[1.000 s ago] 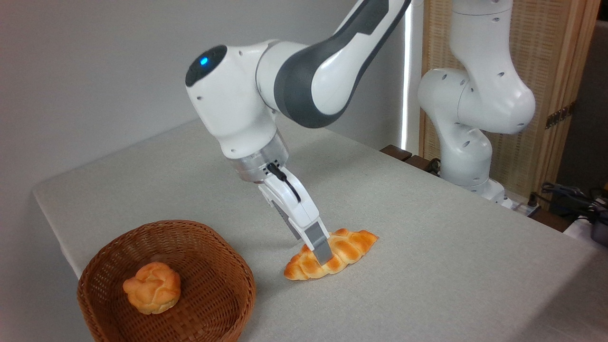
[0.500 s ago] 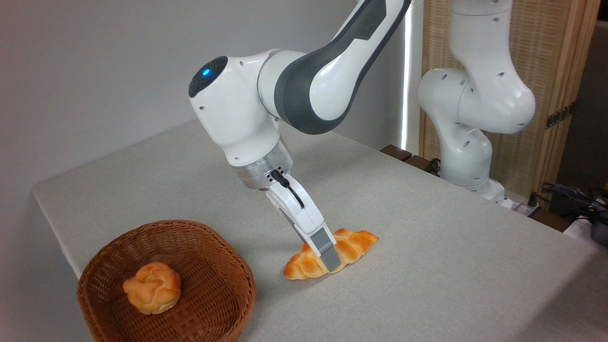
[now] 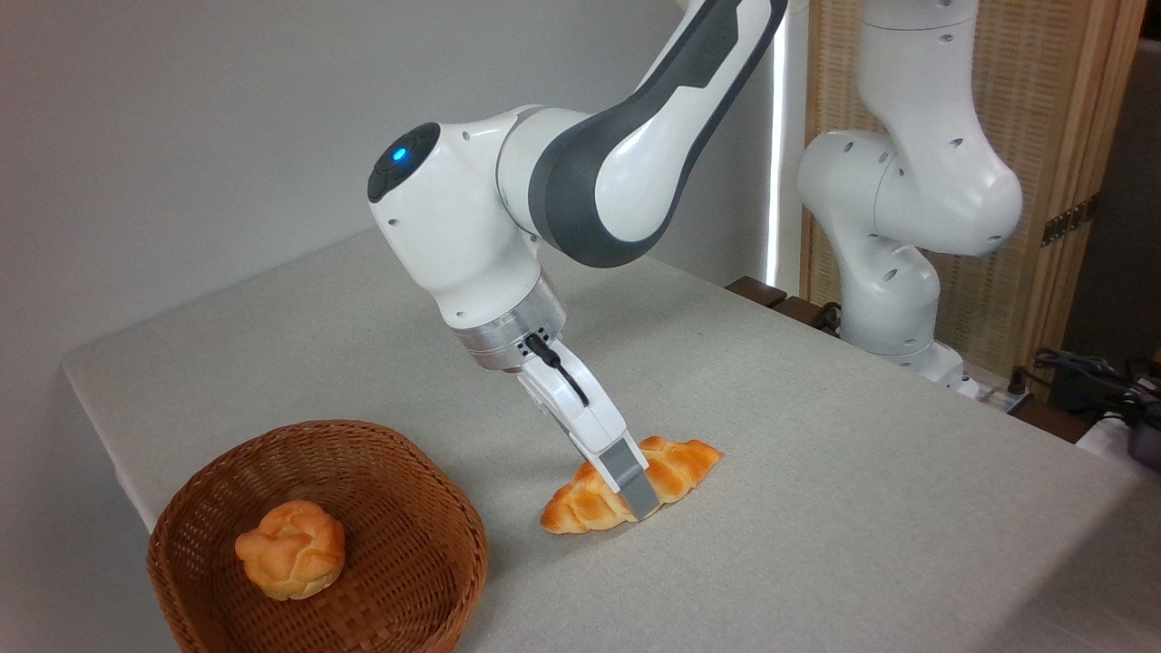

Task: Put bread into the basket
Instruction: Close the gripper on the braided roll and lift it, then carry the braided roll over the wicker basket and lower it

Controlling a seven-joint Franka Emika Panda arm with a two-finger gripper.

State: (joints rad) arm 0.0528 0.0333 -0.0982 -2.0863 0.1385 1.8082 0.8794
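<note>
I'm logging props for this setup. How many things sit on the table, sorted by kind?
Braided loaves: 1, the bread on the table, with the gripper down at it.
Round buns: 1, the bun inside the basket.
Baskets: 1, the basket.
Total: 3

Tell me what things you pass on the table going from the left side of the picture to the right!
Basket with a small round bun inside → braided bread lying on the table, with the gripper down around its middle → the arm's white base at the far right edge.
</note>
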